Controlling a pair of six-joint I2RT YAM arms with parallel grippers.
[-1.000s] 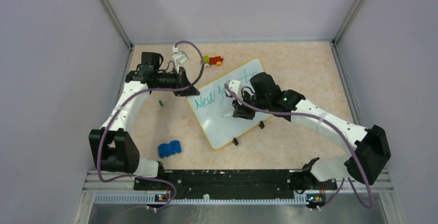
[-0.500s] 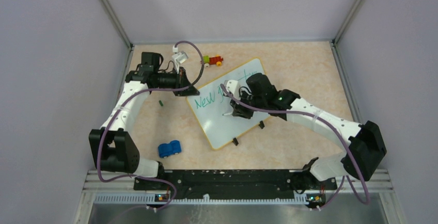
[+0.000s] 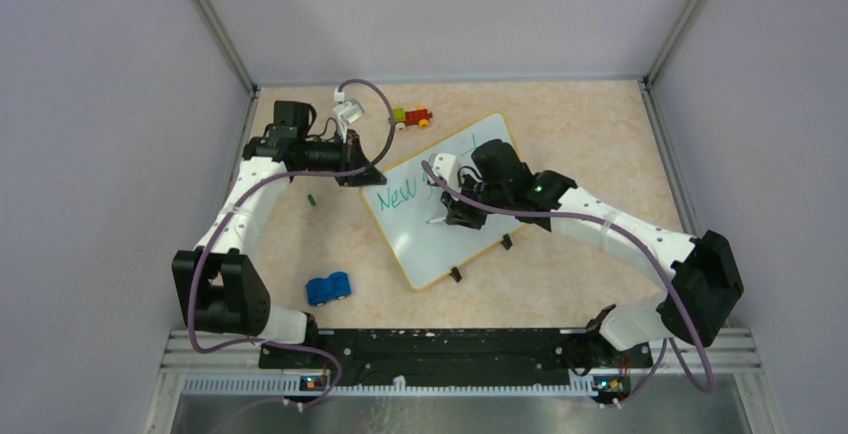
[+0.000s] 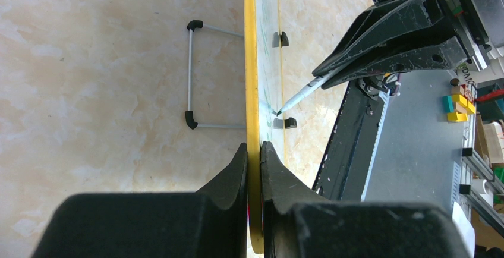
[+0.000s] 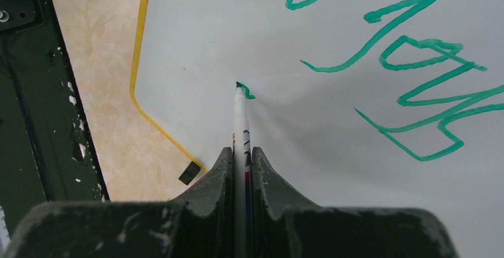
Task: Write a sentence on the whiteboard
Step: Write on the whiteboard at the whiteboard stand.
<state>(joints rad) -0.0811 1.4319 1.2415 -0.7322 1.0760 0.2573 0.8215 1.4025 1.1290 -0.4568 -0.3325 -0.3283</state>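
Note:
The whiteboard lies tilted on the table, with a yellow rim. My left gripper is shut on its far-left edge; the wrist view shows both fingers clamped on the rim. The sentence reads "New joys" in green, partly hidden by my right arm; its strokes show in the right wrist view. My right gripper is shut on a white marker. The marker's green tip touches the board below the first line, at a short fresh green stroke.
A blue toy car lies near the front left. A red, yellow and green toy sits at the back. A small green piece lies left of the board. Black clips sit on the board's near edge. A wire stand sticks out behind the board.
My right gripper has moved slightly left with the marker, still below the first line. The left arm and the board have not moved.

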